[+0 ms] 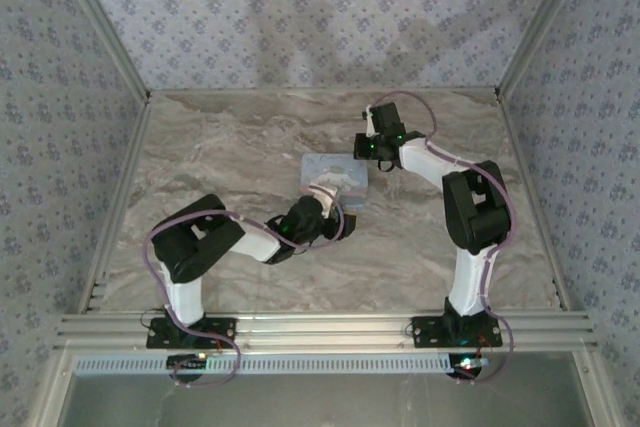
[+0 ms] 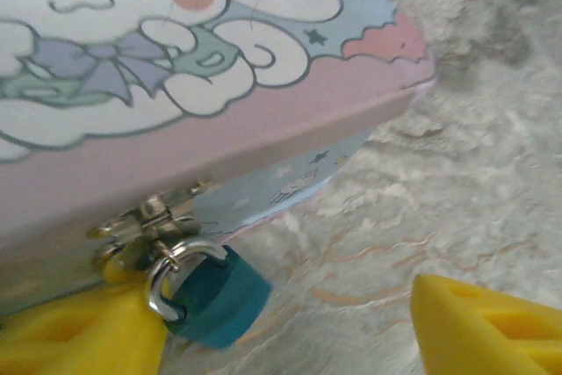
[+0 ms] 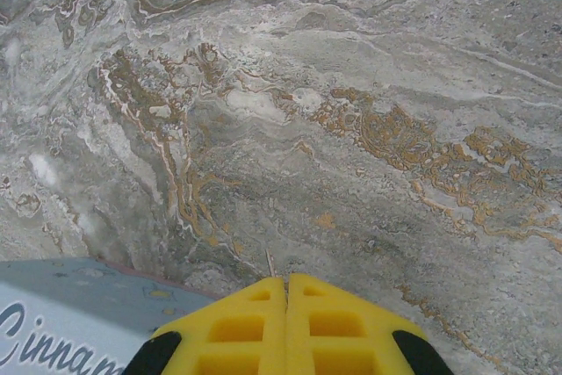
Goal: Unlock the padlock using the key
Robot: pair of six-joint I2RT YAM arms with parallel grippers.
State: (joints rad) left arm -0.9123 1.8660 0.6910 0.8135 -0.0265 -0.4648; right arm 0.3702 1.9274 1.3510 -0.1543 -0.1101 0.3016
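Left wrist view: padlock (image 2: pixel 218 298) low and left of centre, hanging by its silver shackle (image 2: pixel 171 274) from the hasp (image 2: pixel 145 217) on the front wall of the tin (image 2: pixel 263 129). Teal body tilted, lower end toward the bottom edge of the frame. Marble table (image 2: pixel 421 217) off to the right. Jaws of the left gripper (image 2: pixel 281 318) set wide, yellow fingers (image 2: pixel 487 327) at the two bottom corners of the frame. Padlock between them but far off centre: close against the lower-left finger, overlapping it in the picture, and well apart from the lower-right one. Touching that finger or not: cannot tell. Nothing clamped.

Top view: left gripper (image 1: pixel 325 205) at the lower edge of the tin (image 1: pixel 336 175), mid-frame. Right gripper (image 1: pixel 378 147) just past the tin's upper right corner, over the table (image 1: pixel 250 137).

Right wrist view: right gripper (image 3: pixel 286 322) closed, yellow fingers (image 3: pixel 237 331) pressed together along a thin seam at bottom centre. Thin pale sliver (image 3: pixel 270 263) poking up just above the seam, too small to name. Corner of the tin (image 3: pixel 61 322) at lower left, with dark lettering, just beside the fingers. Table (image 3: pixel 307 129) beyond.
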